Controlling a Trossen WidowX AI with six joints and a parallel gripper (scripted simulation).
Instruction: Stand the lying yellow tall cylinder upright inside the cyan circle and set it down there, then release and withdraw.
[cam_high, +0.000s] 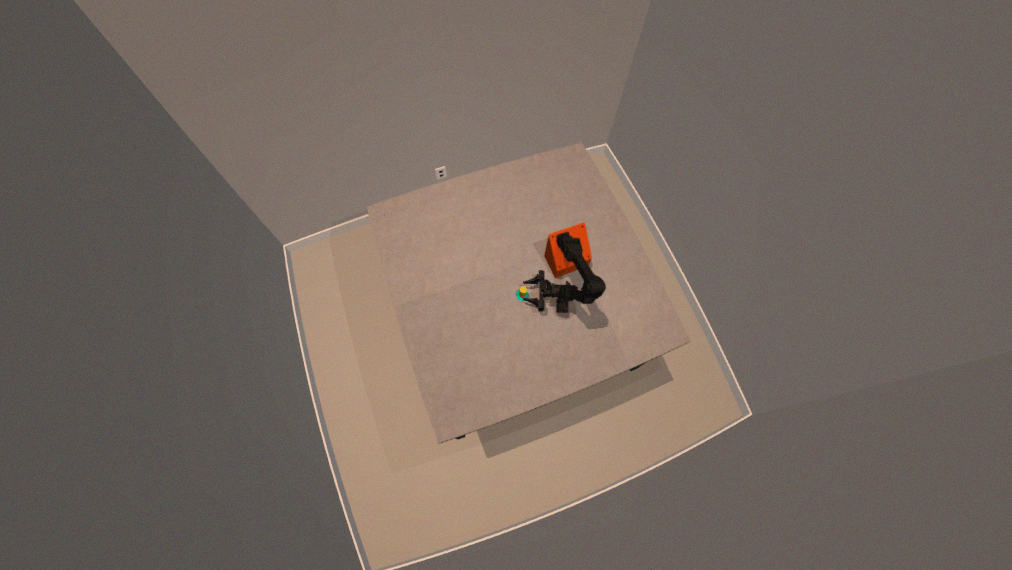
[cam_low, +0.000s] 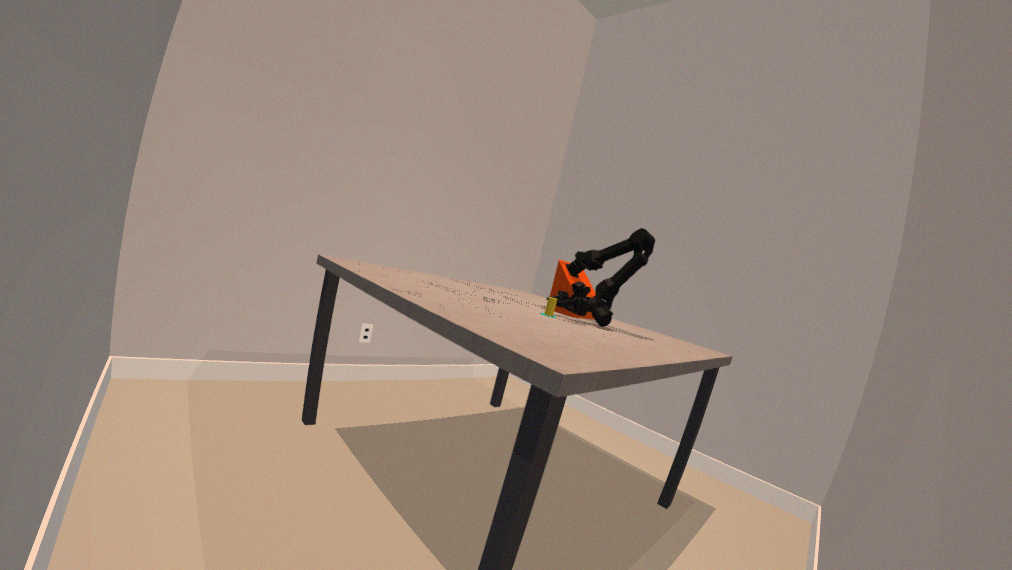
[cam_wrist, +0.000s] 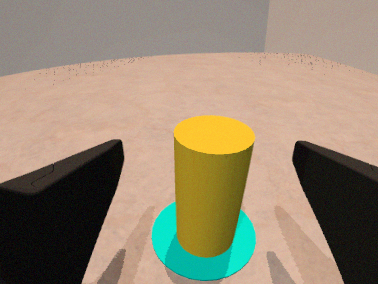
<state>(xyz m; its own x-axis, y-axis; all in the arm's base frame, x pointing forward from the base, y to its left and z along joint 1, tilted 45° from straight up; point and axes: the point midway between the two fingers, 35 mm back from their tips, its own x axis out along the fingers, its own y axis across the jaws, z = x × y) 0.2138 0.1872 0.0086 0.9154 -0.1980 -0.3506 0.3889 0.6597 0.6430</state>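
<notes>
The yellow tall cylinder (cam_high: 523, 290) (cam_low: 550, 306) (cam_wrist: 212, 190) stands upright on the cyan circle (cam_high: 521, 297) (cam_low: 543, 313) (cam_wrist: 164, 235). In the wrist view cyan shows to the left, to the right and in front of its base; the far part of the circle is hidden behind the cylinder. My gripper (cam_high: 526, 291) (cam_wrist: 210, 150) is open, with one finger on each side of the cylinder. In the wrist view there is a gap between each finger and the cylinder, and neither finger touches it.
The arm's orange base block (cam_high: 551, 256) (cam_low: 564, 284) stands on the table (cam_high: 460, 354) (cam_low: 460, 318) close to the gripper and cylinder. The arm (cam_high: 593, 286) (cam_low: 641, 244) bends up and back down from it. The table's edges are well away from the cylinder.
</notes>
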